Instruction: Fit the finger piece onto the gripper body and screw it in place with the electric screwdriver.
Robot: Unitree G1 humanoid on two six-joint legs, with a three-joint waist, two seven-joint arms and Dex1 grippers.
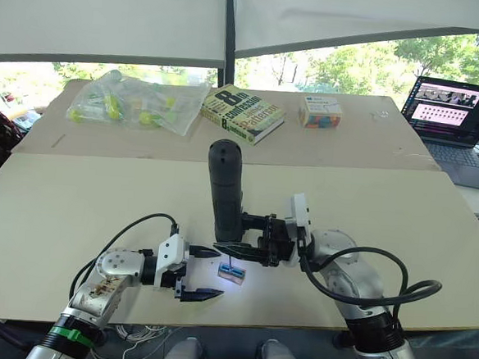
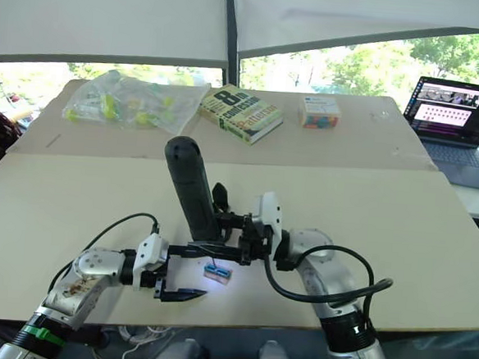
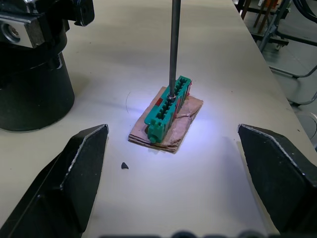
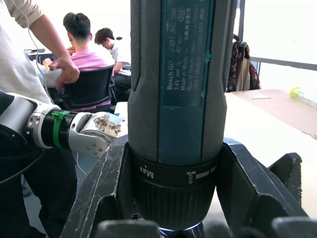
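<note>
Near the front edge of the bench (image 1: 73,209), the right claw (image 1: 255,248) pinches the electric screwdriver (image 1: 225,191) around its lower collar. Its long axis stands nearly upright, rounded end up, thin bit pointing down onto a small green-topped block (image 3: 168,110). Just beside the block, the left claw (image 1: 200,271) hangs spread wide, holding nothing

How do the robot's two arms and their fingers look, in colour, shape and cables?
Both arms are silver-grey metal with a white block at the wrist and black pointed fingers. A black cable loops along each arm. The left arm carries a green band near its lower end and worn, speckled patches. The right arm has a rounded silver joint and a black ribbed section.
</note>
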